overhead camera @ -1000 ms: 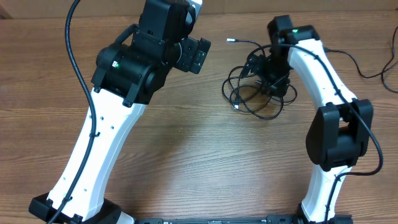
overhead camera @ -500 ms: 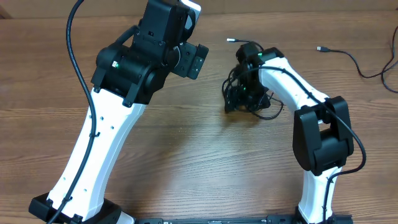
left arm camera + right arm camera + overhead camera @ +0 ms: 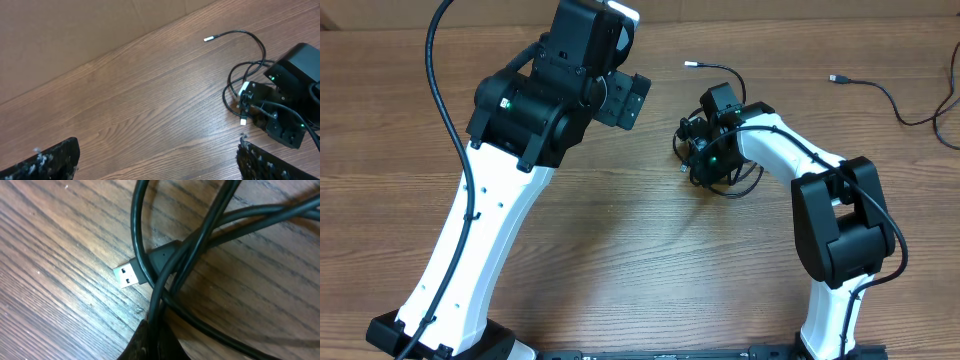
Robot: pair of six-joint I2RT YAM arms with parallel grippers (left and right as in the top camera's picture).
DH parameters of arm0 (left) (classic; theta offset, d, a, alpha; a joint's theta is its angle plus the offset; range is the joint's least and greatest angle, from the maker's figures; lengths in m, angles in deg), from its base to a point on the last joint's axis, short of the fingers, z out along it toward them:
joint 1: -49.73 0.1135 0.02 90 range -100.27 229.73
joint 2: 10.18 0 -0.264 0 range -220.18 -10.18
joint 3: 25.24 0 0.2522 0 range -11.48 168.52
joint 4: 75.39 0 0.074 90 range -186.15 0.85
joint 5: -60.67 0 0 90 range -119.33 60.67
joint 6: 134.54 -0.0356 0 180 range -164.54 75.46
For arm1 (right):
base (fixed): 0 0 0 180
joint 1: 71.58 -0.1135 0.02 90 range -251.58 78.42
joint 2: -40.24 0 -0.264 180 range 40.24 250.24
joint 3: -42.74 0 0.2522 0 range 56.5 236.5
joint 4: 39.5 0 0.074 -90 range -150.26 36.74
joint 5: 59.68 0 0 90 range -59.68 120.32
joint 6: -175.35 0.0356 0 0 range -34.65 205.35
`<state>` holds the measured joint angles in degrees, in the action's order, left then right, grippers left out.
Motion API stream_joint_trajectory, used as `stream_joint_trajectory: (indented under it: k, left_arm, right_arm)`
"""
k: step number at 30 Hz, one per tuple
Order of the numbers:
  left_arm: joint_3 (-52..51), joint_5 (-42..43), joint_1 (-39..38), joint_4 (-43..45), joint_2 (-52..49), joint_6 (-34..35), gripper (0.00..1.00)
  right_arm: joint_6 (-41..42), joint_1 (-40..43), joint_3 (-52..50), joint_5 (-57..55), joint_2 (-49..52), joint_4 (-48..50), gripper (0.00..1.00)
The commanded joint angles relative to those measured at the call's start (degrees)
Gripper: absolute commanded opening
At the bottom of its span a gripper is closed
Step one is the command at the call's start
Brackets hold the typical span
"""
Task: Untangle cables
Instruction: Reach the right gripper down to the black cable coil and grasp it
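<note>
Overhead view, read together with both wrist views. Within the last second your right arm has swung inward across the table (image 3: 620, 250), and the right gripper (image 3: 704, 152) now sits down in the cables (image 3: 135, 230), which lie right of table centre, toward the far edge. The tangle was a wide spread of loops; it still lies in loose loops, partly hidden under the wrist. Judged from this, the knot is not visibly denser or freer, and separation has barely begun. The right claw looks narrow, with strands running into its tip just beside a USB plug (image 3: 125, 275). Your left gripper (image 3: 160, 160) stands wide and empty, well apart from the tangle. Count: two arms; one tangle, its number of cords not discernible; three pale plug tips in the left wrist view; one separate cord (image 3: 837, 77) lying off to the right.
</note>
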<state>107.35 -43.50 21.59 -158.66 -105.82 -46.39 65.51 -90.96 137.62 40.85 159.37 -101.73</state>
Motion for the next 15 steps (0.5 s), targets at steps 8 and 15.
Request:
stream_joint_trajectory:
  k: [8, 15]
  left_arm:
    - [0.6, -1.5, -0.3, -0.1, 0.9, 0.1, 1.00]
    - [0.6, -1.5, -0.3, -0.1, 0.9, 0.1, 1.00]
  right_arm:
    - [9.2, -0.2, 16.1, 3.1, -1.3, -15.4, 0.04]
    - [12.8, -0.1, 44.2, 3.3, -4.7, -28.1, 0.04]
